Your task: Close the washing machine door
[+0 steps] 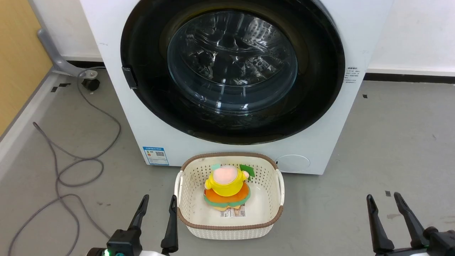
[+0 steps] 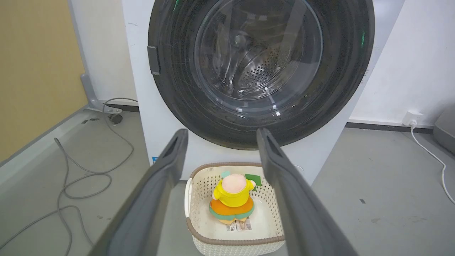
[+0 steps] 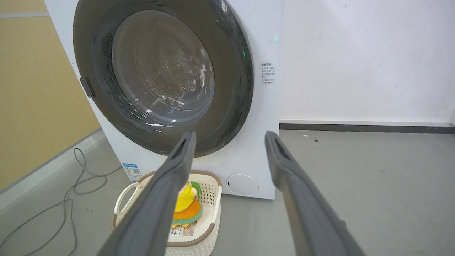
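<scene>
The cream perforated basket (image 1: pixel 230 155) with a brown rim stands on the grey floor (image 1: pixel 391 149) just in front of the washing machine (image 1: pixel 330 135). In it sits a plush toy (image 1: pixel 226 188) in yellow, orange and green with a pink head. A green piece (image 1: pixel 247 170) lies by the toy's shoulder and a printed tag (image 1: pixel 233 212) lies on the basket bottom beneath it.

The washing machine door (image 1: pixel 233 67) lies flush against the white front, glossy face outward. A small dark tab (image 1: pixel 129 77) sits at its left edge. Through the glass bowl the perforated steel drum shows; reflections keep me from telling whether anything is inside.

Both arms hang low near the floor. The left end effector (image 1: pixel 159 198) is just beside the basket's left wall and the right end effector (image 1: pixel 383 196) is well apart on the other side. Each has its fingers spread wide, holding nothing and touching nothing.

The head view gives the blue label (image 1: pixel 155 155) and loose grey cable (image 1: pixel 71 167) at the left. The left wrist view takes in a white wall socket (image 2: pixel 412 117) with a white cord (image 2: pixel 432 153) trailing across the floor. The right wrist view looks at the door from the side, with a round white cover (image 3: pixel 242 185) low on the machine.
</scene>
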Available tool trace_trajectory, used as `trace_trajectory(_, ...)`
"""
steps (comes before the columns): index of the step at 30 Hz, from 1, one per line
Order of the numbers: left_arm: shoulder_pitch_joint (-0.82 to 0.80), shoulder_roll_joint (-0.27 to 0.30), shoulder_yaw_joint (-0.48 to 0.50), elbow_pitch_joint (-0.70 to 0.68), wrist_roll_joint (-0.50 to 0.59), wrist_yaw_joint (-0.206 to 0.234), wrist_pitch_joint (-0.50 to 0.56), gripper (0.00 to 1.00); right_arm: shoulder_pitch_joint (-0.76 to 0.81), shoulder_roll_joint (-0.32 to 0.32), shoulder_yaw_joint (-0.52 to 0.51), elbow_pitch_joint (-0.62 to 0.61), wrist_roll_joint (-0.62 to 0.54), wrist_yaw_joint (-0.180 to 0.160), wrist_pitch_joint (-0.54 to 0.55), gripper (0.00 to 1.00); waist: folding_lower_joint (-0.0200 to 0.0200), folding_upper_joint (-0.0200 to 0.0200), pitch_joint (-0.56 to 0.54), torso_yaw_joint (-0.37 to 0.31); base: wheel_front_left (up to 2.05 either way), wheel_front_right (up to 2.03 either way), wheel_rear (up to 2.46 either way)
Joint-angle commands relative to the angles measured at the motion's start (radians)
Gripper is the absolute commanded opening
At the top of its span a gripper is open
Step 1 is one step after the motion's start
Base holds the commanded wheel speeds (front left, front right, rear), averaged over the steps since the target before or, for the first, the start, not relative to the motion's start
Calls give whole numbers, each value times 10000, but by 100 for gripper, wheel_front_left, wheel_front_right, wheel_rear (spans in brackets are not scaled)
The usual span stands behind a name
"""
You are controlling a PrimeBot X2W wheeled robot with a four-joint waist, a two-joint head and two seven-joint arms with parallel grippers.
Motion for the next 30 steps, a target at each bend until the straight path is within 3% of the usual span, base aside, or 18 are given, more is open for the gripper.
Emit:
trace_trajectory(1, 113, 16, 34, 3, 101, 46, -44, 100, 131, 45, -29, 35, -15, -7, -26, 100, 1, 0, 5, 4, 0, 0, 0)
trace_trajectory(5, 95, 11, 76, 1, 95, 63, -44, 100, 104, 46, -47, 98, 6, -7, -32, 100, 1, 0, 15, 6, 0, 0, 0)
trace_trajectory(6, 0, -4, 51, -3, 55, 36, 1, 0, 5, 4, -30, 74, -1, 0, -2, 0, 1, 0, 14, 7, 0, 0, 0)
trace_trajectory(30, -113, -11, 251, -177, 300, -13, 422, 0, -192, 126, 35, -21, -335, -1, 407, 0, 1, 0, 16, 8, 0, 0, 0)
